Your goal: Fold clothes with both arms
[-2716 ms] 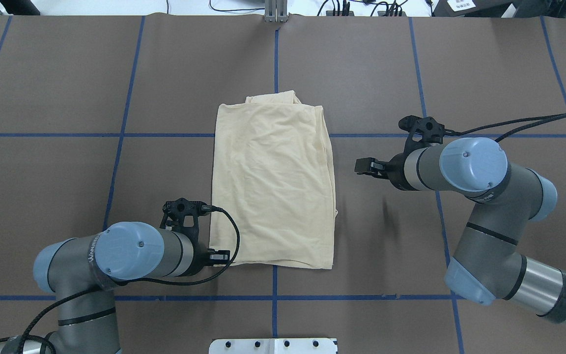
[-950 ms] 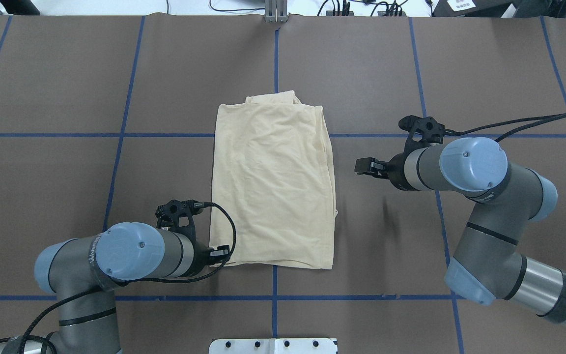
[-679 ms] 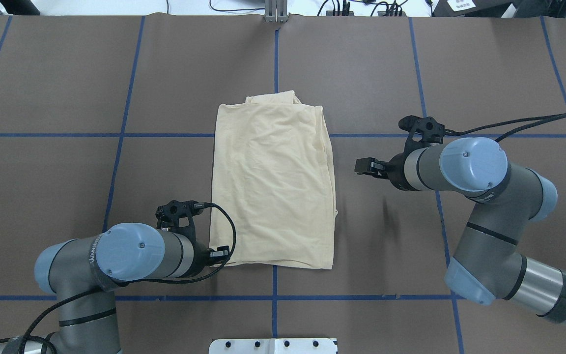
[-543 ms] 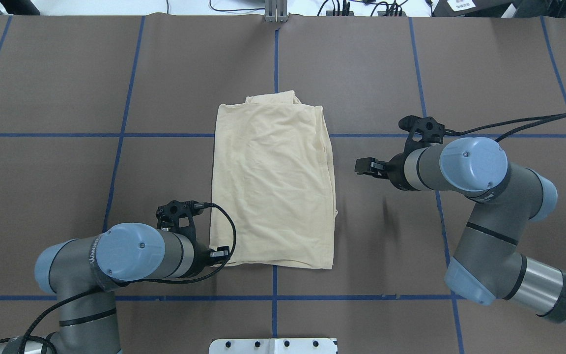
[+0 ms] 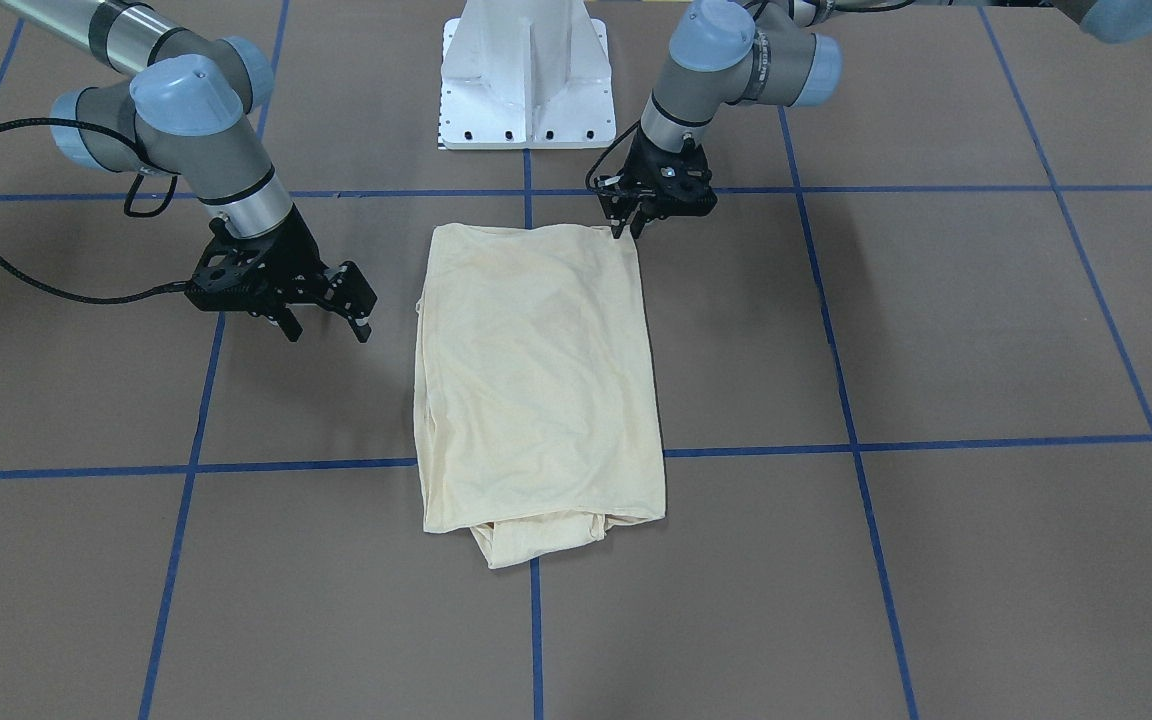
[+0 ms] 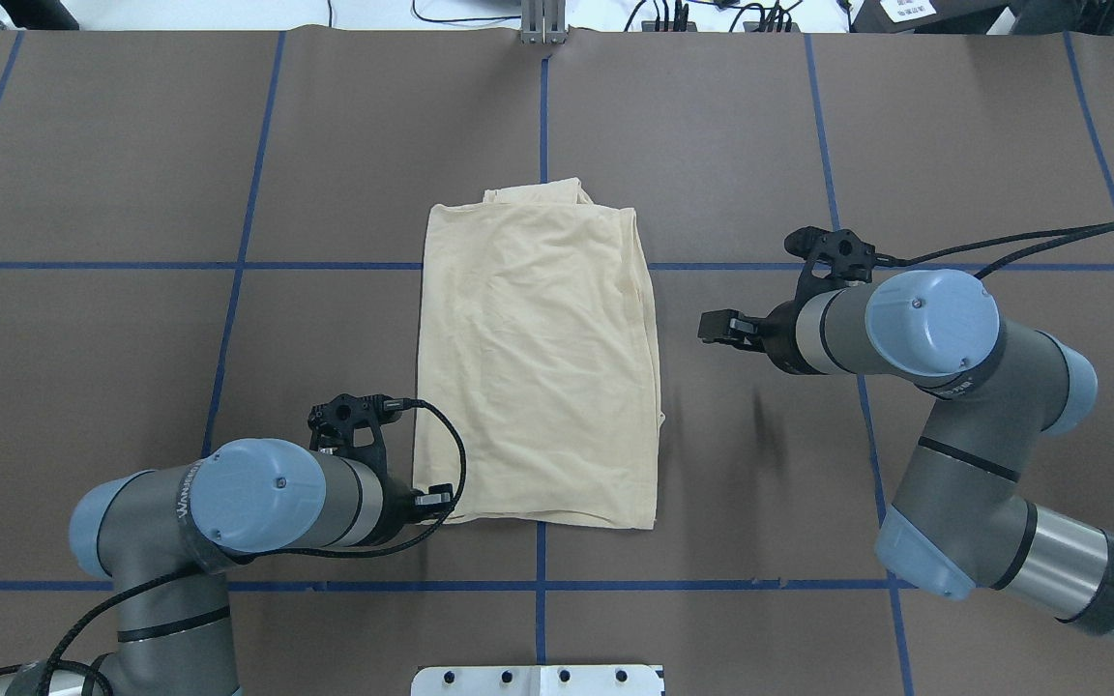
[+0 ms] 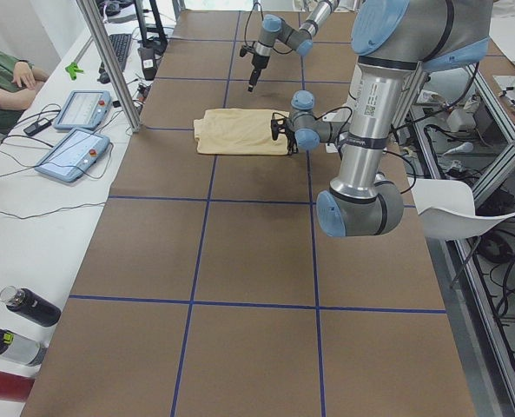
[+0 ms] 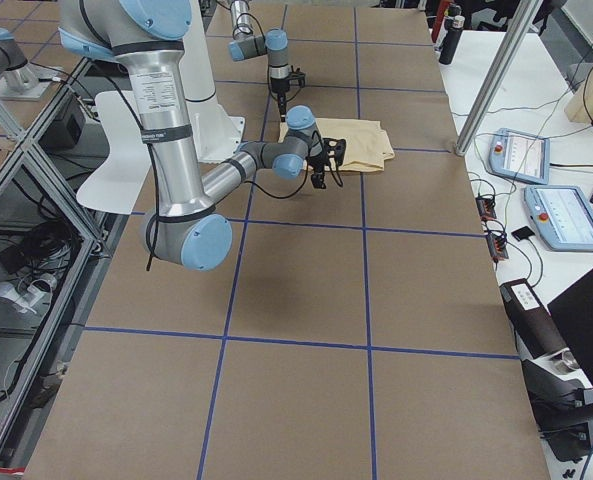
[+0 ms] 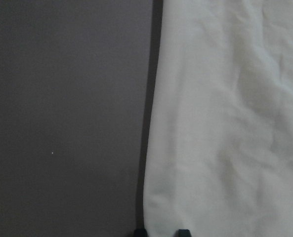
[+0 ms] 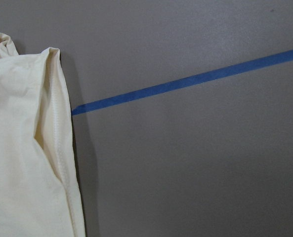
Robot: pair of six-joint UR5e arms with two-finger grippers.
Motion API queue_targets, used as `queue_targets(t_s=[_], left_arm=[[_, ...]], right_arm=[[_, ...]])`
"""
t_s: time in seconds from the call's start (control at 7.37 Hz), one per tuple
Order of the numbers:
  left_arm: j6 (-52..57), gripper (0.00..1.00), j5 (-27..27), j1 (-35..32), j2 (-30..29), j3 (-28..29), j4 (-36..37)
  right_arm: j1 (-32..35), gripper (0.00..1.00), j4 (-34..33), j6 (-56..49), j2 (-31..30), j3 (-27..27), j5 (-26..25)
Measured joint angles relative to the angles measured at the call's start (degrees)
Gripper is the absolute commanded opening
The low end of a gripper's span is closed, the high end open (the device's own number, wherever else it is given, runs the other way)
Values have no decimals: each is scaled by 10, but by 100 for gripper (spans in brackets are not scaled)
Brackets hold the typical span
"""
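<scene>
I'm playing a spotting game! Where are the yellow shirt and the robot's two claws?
T-shirt [image 6: 538, 367], overhead view, middle of the cloth.
Left gripper [image 5: 628, 230], front-facing view, between its fingertips.
Right gripper [image 5: 328, 333], front-facing view, between its fingertips.

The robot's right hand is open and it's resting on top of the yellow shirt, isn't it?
Not quite. The right gripper is open, but it is not on the shirt. It hangs beside the shirt over the bare brown table, with a clear gap between them. The exterior front-facing view shows this best, and the overhead view agrees.
</scene>
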Motion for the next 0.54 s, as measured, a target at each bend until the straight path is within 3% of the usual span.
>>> queue_targets(t_s=[0.14, 0.41, 0.54], left_arm=[[0, 34, 0, 0, 0, 0, 0], [0, 18, 0, 0, 0, 0, 0], [0, 17, 0, 0, 1, 1, 0]], right_arm=[[0, 100, 0, 0, 0, 0, 0], [0, 100, 0, 0, 0, 0, 0], [0, 100, 0, 0, 0, 1, 0]])
